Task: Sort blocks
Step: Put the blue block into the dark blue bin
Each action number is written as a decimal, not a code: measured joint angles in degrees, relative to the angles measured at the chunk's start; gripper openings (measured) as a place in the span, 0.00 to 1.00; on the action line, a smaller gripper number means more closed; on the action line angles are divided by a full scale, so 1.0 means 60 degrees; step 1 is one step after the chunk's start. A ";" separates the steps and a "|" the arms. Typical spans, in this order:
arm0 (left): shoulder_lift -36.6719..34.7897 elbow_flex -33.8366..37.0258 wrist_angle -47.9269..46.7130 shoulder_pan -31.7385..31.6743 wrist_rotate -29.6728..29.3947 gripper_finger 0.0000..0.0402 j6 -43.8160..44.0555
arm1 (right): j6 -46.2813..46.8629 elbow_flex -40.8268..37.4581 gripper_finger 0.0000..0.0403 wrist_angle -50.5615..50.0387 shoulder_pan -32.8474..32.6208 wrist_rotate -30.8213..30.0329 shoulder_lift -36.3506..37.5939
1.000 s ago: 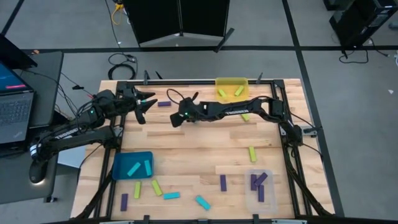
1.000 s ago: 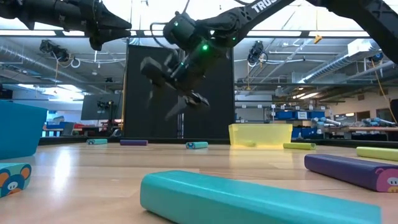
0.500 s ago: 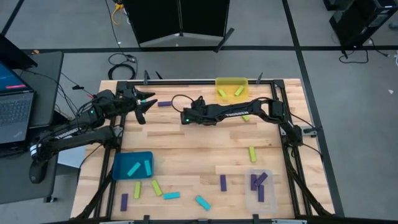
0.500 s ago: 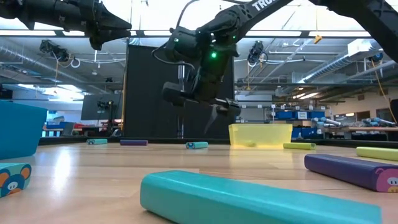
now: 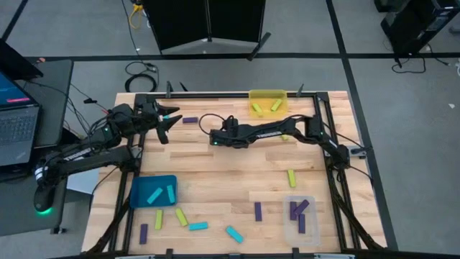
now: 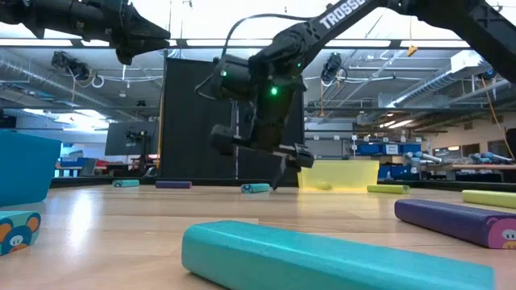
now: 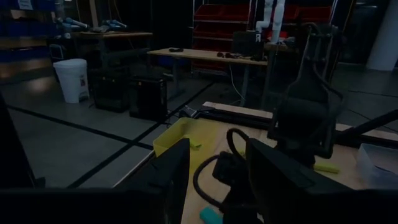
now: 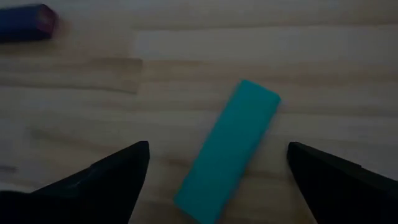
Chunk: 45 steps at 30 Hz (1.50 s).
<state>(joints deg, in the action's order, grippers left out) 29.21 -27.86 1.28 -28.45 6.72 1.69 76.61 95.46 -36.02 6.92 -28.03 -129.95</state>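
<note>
Several blocks lie loose along the desk's (image 5: 215, 180) near edge: a dark purple block (image 5: 143, 232), two yellow-green ones (image 5: 159, 219) (image 5: 181, 216), and two cyan ones (image 5: 198, 226) (image 5: 233, 234). Beside them, toward the near left corner, the teal bin (image 5: 141, 198) holds two cyan blocks (image 5: 154, 195). Toward the near right corner, the clear bin (image 5: 287, 223) holds dark purple blocks (image 5: 300, 211), with one more purple block (image 5: 258, 211) on the wood just beside it and a yellow-green block (image 5: 292, 178) a little farther in.

Past the middle of the desk, the right gripper (image 5: 215, 138) hangs low over the wood with its fingers (image 8: 93, 177) spread wide and nothing between them. Directly under it lies a cyan block (image 8: 227, 149), angled across the gap and apart from both fingers; in the low view this block (image 6: 255, 188) rests flat on the desk just below the gripper (image 6: 278, 165). A purple block (image 5: 190, 120) lies near it toward the far edge.

At the far left corner the left gripper (image 5: 170, 117) hovers above the desk, its fingers partly apart and empty. Against the far edge stands the yellow bin (image 5: 267, 95) with two yellow-green blocks (image 5: 276, 106) inside.
</note>
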 joint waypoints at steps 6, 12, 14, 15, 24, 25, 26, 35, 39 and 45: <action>-0.0001 0.0000 0.0000 0.0007 0.0081 0.41 0.0000 | 0.0311 0.0086 0.94 -0.0145 -0.0026 -0.0144 -0.0285; 0.0001 0.0000 0.0004 0.0007 0.0084 0.41 -0.0026 | 0.0420 0.0073 0.83 -0.0329 -0.0077 -0.0230 -0.0299; 0.0001 0.0000 0.0004 0.0007 0.0088 0.41 -0.0026 | 0.0440 0.0069 0.77 -0.0390 -0.0070 -0.0178 -0.0299; 0.0001 0.0000 0.0002 0.0007 0.0088 0.41 -0.0026 | 0.0456 0.0063 0.74 -0.0422 -0.0070 -0.0142 -0.0299; 0.0001 0.0000 0.0004 0.0007 0.0095 0.41 -0.0015 | 0.0537 0.0051 0.47 -0.0787 -0.0063 0.0016 -0.0299; 0.0001 0.0000 0.0004 0.0007 0.0095 0.41 -0.0015 | 0.0537 0.0051 0.44 -0.0825 -0.0063 0.0035 -0.0299; 0.0001 0.0000 0.0004 0.0007 0.0095 0.41 -0.0015 | 0.0535 0.0051 0.42 -0.0861 -0.0063 0.0042 -0.0299; 0.0001 0.0000 0.0004 0.0007 0.0095 0.41 0.0004 | 0.0293 0.0045 0.30 -0.0836 -0.0087 0.0135 -0.0275; 0.0001 0.0000 0.0004 0.0007 0.0098 0.41 0.0191 | -0.0058 0.0004 0.30 -0.0755 -0.0178 -0.0016 -0.0105; 0.0001 0.0000 0.0004 0.0007 -0.0007 0.41 0.0732 | -0.2102 0.0010 0.30 0.1387 -0.0687 -0.0370 0.0457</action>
<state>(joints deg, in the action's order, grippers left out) 29.21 -27.86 1.30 -28.40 6.68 6.09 64.00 95.52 -27.70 2.80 -30.25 -127.21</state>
